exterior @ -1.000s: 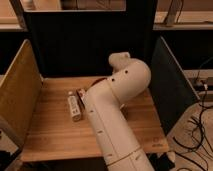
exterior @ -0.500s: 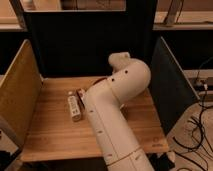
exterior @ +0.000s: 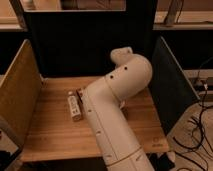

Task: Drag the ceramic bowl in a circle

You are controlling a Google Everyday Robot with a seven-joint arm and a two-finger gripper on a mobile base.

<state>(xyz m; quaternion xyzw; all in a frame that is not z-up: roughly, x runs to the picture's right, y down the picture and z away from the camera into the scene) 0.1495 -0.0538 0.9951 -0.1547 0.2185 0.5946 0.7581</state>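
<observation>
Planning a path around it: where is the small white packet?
In the camera view the white packet lies left of centre on the wooden table, beside the arm; the gripper is not in view.

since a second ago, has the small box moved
No: the small box stays beside the arm, same gap to the wooden side panel. The gripper is out of sight behind the arm.

My arm (exterior: 112, 117) cream-white, small dark dots; tabletop (exterior: 50, 132) light grained wood; small box (exterior: 74, 108) whitish; left panel (exterior: 20, 85) tan; claw hidden behind arm.
</observation>
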